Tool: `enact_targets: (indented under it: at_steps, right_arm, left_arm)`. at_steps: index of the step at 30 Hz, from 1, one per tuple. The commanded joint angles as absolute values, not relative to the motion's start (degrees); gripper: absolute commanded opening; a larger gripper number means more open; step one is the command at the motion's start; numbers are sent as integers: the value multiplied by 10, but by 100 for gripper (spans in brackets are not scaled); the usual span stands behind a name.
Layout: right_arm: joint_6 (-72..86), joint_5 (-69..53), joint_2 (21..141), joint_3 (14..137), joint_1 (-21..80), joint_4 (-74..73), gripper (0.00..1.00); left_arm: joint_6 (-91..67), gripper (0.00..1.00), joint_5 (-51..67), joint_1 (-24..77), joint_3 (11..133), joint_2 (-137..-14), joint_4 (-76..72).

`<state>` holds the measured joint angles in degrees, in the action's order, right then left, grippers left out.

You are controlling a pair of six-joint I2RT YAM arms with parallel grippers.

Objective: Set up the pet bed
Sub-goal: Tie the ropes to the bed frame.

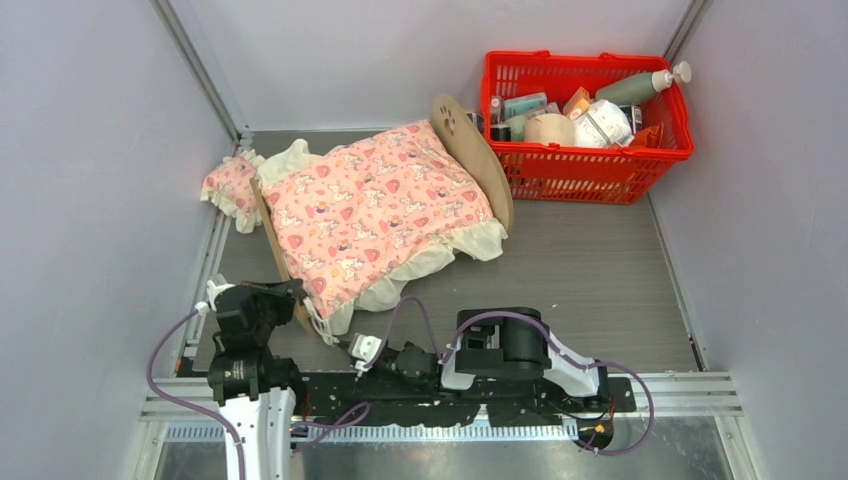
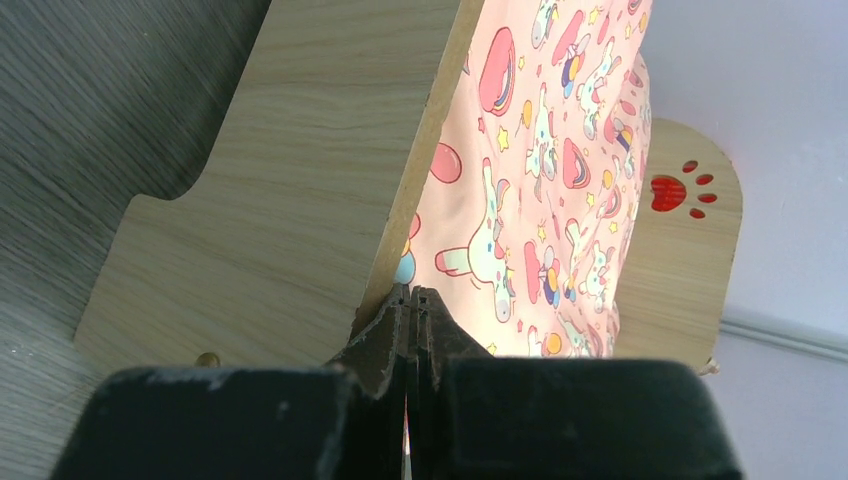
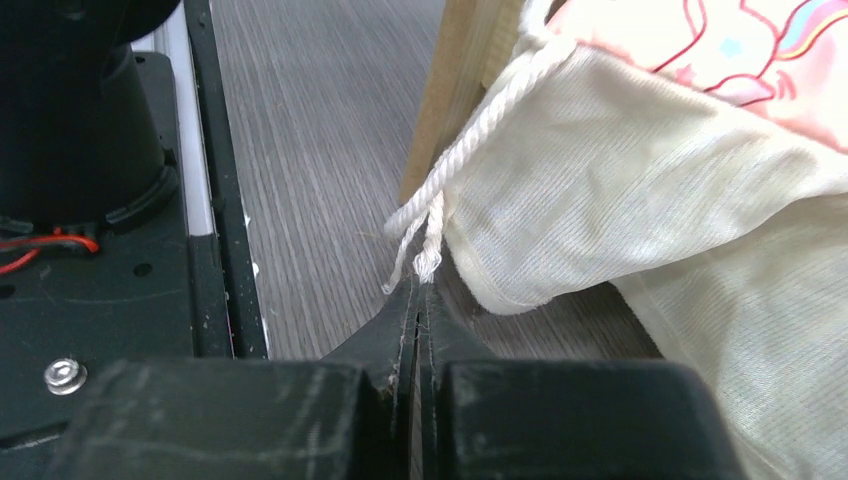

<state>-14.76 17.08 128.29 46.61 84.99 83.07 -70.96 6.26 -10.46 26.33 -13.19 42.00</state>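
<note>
Blanket [image 1: 375,205] over pet bed [image 1: 482,152], red basket [image 1: 588,56] beyond

open floor [image 1: 600,280] rt of pet bed [image 1: 478,155], red basket [image 1: 585,175] blocks far rt corner

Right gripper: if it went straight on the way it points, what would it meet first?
Most likely the white cord dangling just ahead of the right gripper, then the pet bed behind it; depth is unclear.

Red basket [image 1: 585,172] of toiletries, pink frilled pillow [image 1: 230,186], patterned blanket [image 1: 375,205]
</note>
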Motion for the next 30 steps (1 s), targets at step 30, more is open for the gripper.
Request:
enact_targets:
  at_steps: [30]
  right_arm:
    - [-93,183,1259,468,832,908,5]
  left_arm:
    - [-336,17,-46,88,476,-315,484]
